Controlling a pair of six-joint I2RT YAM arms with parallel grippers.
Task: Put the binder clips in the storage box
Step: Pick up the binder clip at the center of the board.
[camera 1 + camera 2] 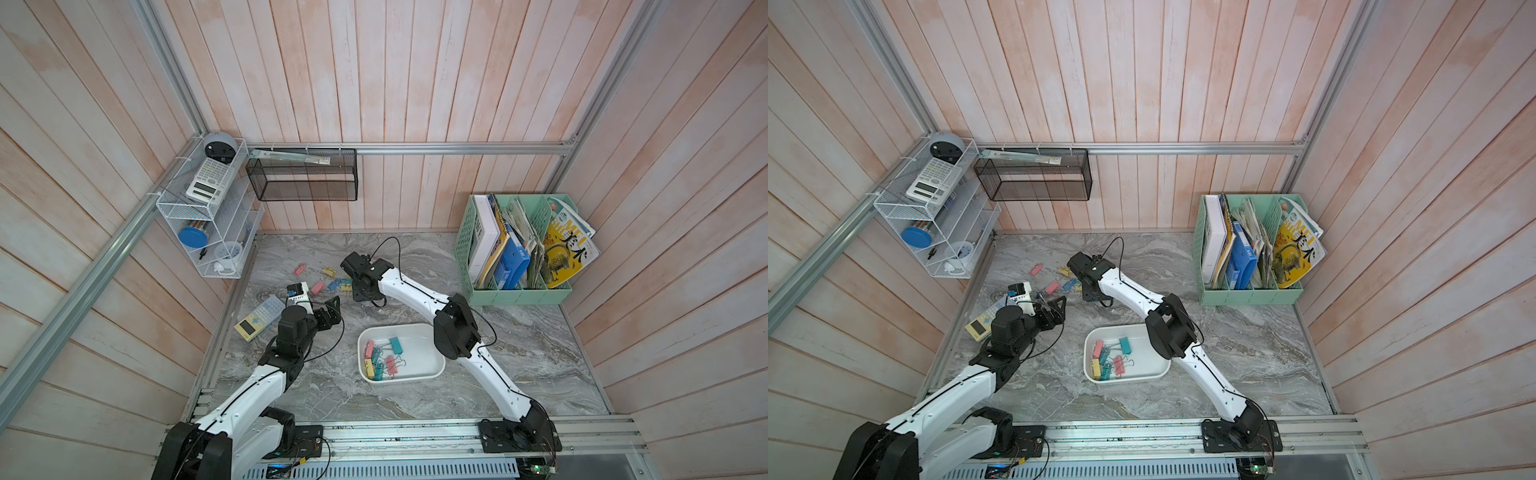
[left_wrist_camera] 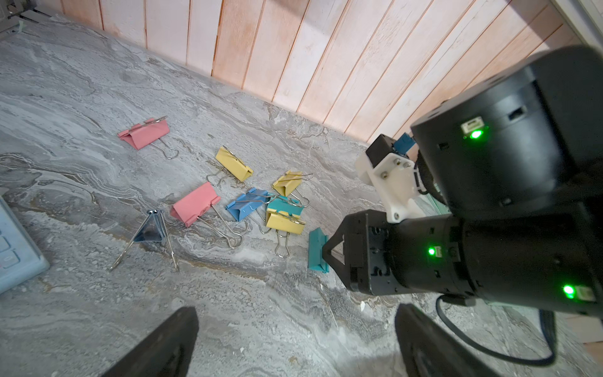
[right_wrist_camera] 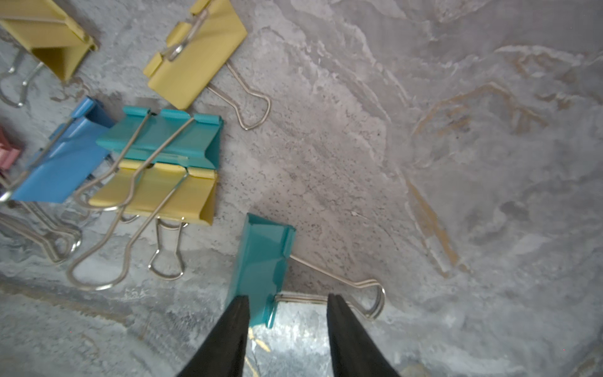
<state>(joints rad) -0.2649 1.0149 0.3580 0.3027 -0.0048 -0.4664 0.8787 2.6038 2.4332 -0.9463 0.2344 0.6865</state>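
1. While my right gripper [image 3: 287, 297] points down at the marble table [image 1: 519, 353], its jaws stand partly apart, with bare table showing between them.
2. A teal binder clip [image 3: 264, 261] lies on the table right at my fingertips. One tip overlaps its body, and its edge and a wire handle sit in the gap. I cannot tell whether my pads touch it.
3. Just beside it lies a small tangle: a yellow clip [image 3: 156, 192] touching a second teal clip [image 3: 163, 137], with a blue clip [image 3: 65, 163] against them. Two other yellow clips [image 3: 199, 49] lie a little farther off.
4. Farther out, the left wrist view shows two pink clips [image 2: 194, 204]. A clip [image 2: 150, 230] stands propped on its spread handles, apart from the rest.
5. My left gripper [image 2: 293, 346] hovers near this group with its jaws spread wide, holding nothing.
6. The storage box [image 1: 417, 359] sits nearer my bases, well apart from the loose clips. My right arm passes over its far corner.
7. A bunch of pink, teal and yellow boxed clips [image 1: 380, 357] lies inside it, toward my left.
8. A yellow-and-blue calculator [image 1: 259, 318] lies beside my left arm.
9. A mint green file basket [image 1: 465, 245] stands at the table's far right corner.
10. A black mesh basket [image 1: 303, 178] hangs on the back wall.
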